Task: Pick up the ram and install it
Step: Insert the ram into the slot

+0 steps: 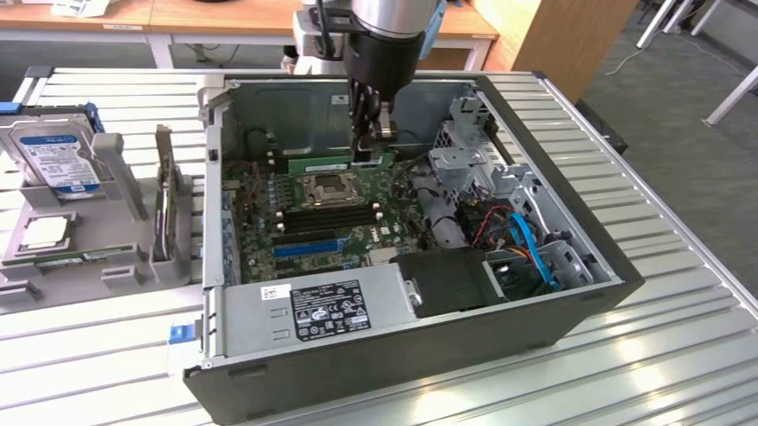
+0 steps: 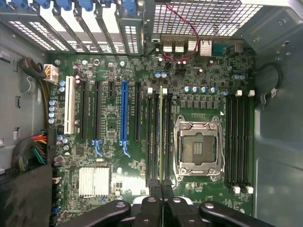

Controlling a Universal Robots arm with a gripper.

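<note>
We see the ram [image 1: 322, 165] as a long, thin green stick, level and standing on its long edge, pinched in the claw [image 1: 375, 153] near its end toward the exterior view's right. It sits low inside the open case, over the motherboard's [image 1: 343, 222] far part. From the wrist, it is edge-on, a thin line along the black memory slots [image 2: 150, 137] beside the processor socket [image 2: 196, 146]. We cannot tell whether it is seated.

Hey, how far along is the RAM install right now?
Done: the ram is picked up and is inside the open computer case. In hand: the gripper is shut on it, holding it edge-on in line with the memory slots beside the CPU socket. Left: seating it; I cannot tell whether it has entered a slot yet.
</note>
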